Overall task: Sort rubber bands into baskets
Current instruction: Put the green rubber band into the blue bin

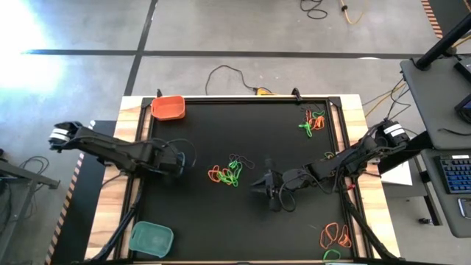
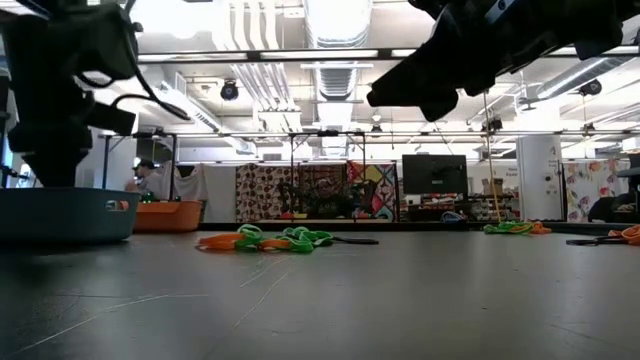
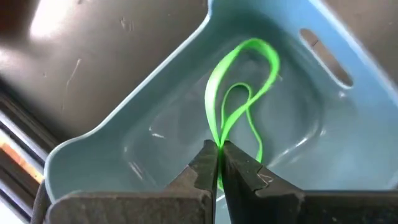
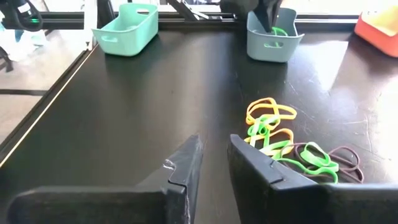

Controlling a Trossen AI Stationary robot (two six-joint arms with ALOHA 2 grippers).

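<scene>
a bright green rubber band is pinched between the closed fingers of the left gripper and hangs inside a pale teal basket at the left side of the black surface. a mixed pile of orange, green and dark bands lies at mid-surface. further bands lie near the far right corner and the near right corner. an orange basket sits at the far left corner, a green basket at the near left. the right gripper is positioned just beside the central pile, fingers slightly spread, holding nothing.
</scene>
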